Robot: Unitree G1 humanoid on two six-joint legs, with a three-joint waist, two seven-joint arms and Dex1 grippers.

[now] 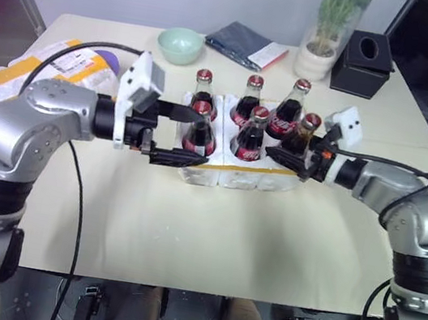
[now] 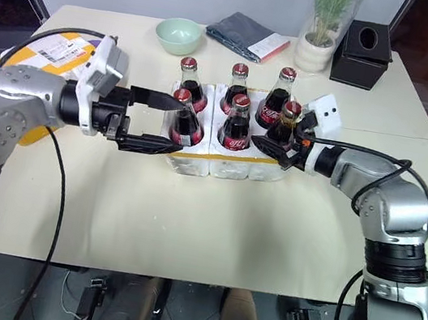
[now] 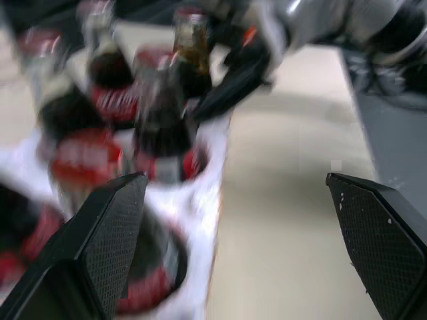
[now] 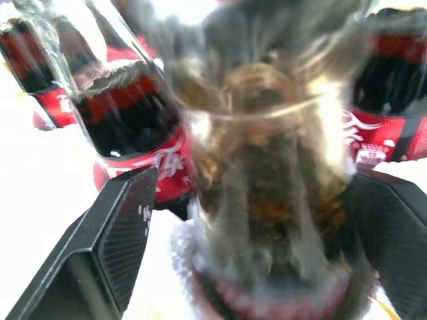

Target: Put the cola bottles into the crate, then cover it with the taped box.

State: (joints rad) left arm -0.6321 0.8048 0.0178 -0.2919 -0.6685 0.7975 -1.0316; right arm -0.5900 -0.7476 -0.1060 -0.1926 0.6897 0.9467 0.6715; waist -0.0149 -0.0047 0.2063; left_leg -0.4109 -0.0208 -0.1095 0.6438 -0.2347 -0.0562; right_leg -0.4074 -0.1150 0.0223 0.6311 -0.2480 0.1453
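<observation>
Glass cola bottles, all six standing in the foam crate, are heavy, smooth and breakable; take each at the body. Left gripper stands wide apart around the front left bottle. Right gripper has its jaws apart around the front right one. Taped box waits far left, light and stiff; its label and the white script are unreadable

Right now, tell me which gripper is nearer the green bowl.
Left. The left gripper sits at the crate's left end, just in front of the green bowl. The right gripper is at the crate's far right end.
</observation>
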